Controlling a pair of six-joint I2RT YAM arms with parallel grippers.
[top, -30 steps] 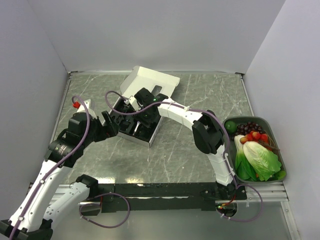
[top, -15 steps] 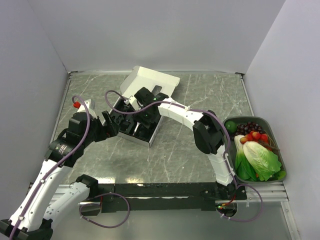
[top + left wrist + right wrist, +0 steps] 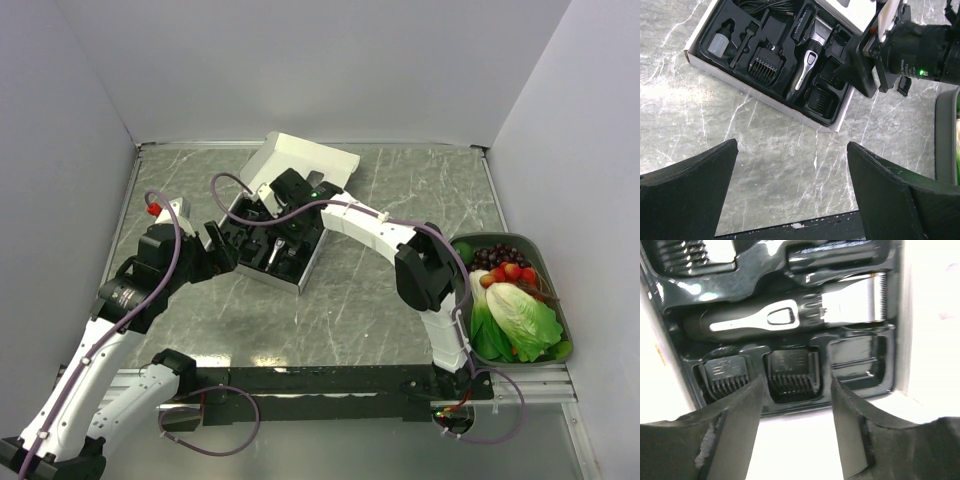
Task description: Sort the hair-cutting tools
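Observation:
The slim black hair clipper (image 3: 790, 315) with its silver blade end lies in the black tray of the white box (image 3: 308, 268). Black comb attachments (image 3: 790, 375) sit in pockets beside it, with another (image 3: 765, 67) on its other side. The pocket (image 3: 857, 355) by the blade end holds nothing. My right gripper (image 3: 796, 385) hovers open over the comb pockets near the box's edge, with nothing between its fingers; in the top view this gripper (image 3: 292, 212) hangs over the tray's far right part. My left gripper (image 3: 792, 147) stands wide open over bare table, near the box's left side (image 3: 213, 245).
The box's white lid (image 3: 300, 160) is folded back toward the rear wall. A small clear bottle (image 3: 720, 42) and a thin brush (image 3: 742, 42) also lie in the tray. A green tray (image 3: 555, 290) of vegetables and fruit stands at the right edge. Walls close the table's sides.
My right gripper has risen a little, straight up, still open. The left arm has not moved.

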